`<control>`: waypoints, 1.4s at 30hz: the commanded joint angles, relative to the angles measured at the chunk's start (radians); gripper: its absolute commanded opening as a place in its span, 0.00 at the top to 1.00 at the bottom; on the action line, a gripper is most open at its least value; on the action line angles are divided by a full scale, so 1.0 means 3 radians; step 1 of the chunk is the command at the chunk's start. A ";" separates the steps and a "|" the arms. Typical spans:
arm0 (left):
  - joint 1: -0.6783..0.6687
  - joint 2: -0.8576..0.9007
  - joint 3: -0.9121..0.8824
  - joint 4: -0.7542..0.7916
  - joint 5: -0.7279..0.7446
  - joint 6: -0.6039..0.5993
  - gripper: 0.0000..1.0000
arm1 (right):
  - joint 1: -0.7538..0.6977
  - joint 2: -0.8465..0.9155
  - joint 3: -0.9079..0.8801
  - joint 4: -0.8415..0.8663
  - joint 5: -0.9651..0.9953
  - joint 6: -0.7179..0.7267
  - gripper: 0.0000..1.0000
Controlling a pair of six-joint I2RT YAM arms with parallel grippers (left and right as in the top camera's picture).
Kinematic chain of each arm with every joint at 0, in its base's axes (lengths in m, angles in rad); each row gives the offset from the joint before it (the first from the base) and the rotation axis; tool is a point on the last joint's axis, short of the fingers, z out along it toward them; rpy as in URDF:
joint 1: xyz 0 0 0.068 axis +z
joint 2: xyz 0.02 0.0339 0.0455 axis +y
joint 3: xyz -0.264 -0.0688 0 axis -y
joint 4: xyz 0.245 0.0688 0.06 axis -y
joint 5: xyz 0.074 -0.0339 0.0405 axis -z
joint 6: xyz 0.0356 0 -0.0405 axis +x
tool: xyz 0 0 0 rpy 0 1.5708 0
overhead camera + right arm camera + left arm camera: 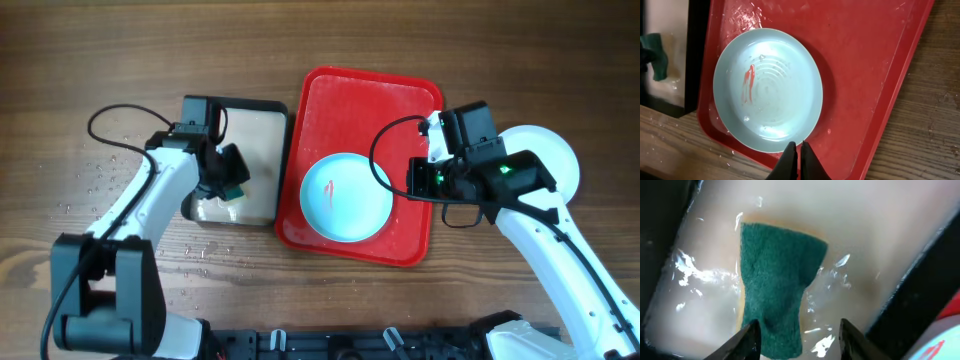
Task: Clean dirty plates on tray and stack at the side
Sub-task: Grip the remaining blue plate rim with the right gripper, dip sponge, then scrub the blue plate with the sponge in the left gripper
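One pale blue plate (345, 195) with a red smear lies in the front half of the red tray (370, 100). It also shows in the right wrist view (767, 90), on the wet tray (865, 60). My right gripper (797, 147) is shut and empty, with its tips at the plate's near rim; in the overhead view it (408, 184) is at the plate's right edge. A white plate (553, 150) lies on the table at the right, partly under the right arm. My left gripper (800, 335) is open just above a green sponge (777, 280).
The sponge lies in shallow water in a black-rimmed beige tray (255, 135) left of the red tray. The sponge also shows in the right wrist view (657, 55). Water drops (100, 175) dot the wooden table at the left.
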 commanded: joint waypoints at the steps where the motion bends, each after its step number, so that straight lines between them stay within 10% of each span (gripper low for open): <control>1: -0.0011 0.0014 -0.0018 0.0064 -0.0542 0.0078 0.53 | -0.0004 0.0006 -0.0013 0.0023 -0.0032 0.0029 0.91; 9: -0.0013 0.0488 -0.0178 0.0347 -0.0093 0.0081 0.96 | -0.0005 0.0140 -0.0013 0.0032 0.0193 0.0220 0.80; 24: -0.0314 -0.0244 0.0699 -0.0642 0.0434 0.0361 0.96 | -0.0051 0.0868 -0.0013 0.0437 0.0312 0.0238 0.81; 42: -0.1892 0.0895 0.0678 0.0599 0.0181 -0.0649 0.96 | -0.0058 0.1938 -0.0013 0.0769 -0.0142 -0.0058 0.96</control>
